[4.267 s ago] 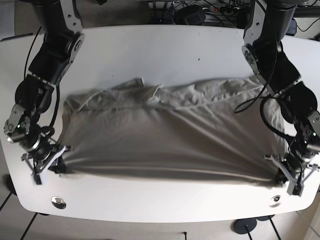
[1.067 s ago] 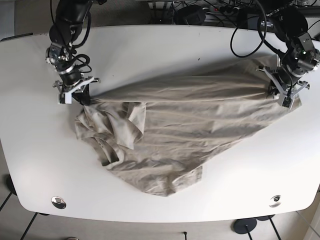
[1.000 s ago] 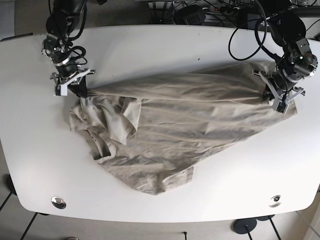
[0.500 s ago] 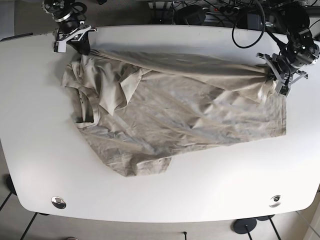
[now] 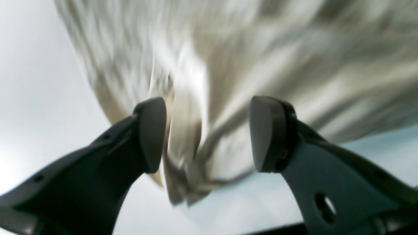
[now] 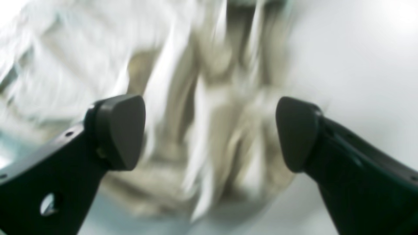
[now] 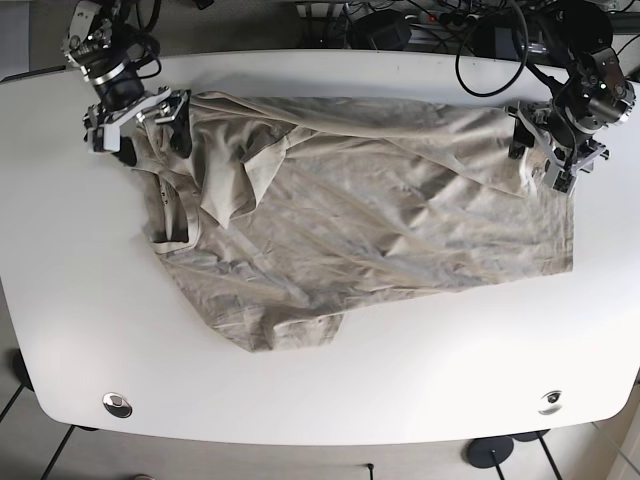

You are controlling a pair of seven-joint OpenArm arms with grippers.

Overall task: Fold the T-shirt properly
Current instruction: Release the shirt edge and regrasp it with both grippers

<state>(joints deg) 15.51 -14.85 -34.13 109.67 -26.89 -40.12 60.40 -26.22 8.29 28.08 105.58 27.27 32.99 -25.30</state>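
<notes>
The beige T-shirt (image 7: pixel 380 220) lies rumpled and partly doubled over on the white table (image 7: pixel 320 400), collar (image 7: pixel 172 215) at the left, a loose corner (image 7: pixel 275 338) toward the front. My right gripper (image 7: pixel 138 120) is open over the shirt's back left corner. In the right wrist view (image 6: pixel 209 130) its jaws stand wide apart with blurred cloth (image 6: pixel 202 81) below. My left gripper (image 7: pixel 545 148) is open over the shirt's back right edge. In the left wrist view (image 5: pixel 209 133) its jaws are apart with bunched cloth (image 5: pixel 189 156) between them.
Two metal discs (image 7: pixel 117 403) (image 7: pixel 548 401) sit in the table near its front edge. Cables and plugs (image 7: pixel 400 20) lie beyond the back edge. Bare table shows in front of the shirt and along both sides.
Both grippers have opened and let go of the shirt's edge. That edge now lies on the table near the back. The right gripper moved toward the back.
</notes>
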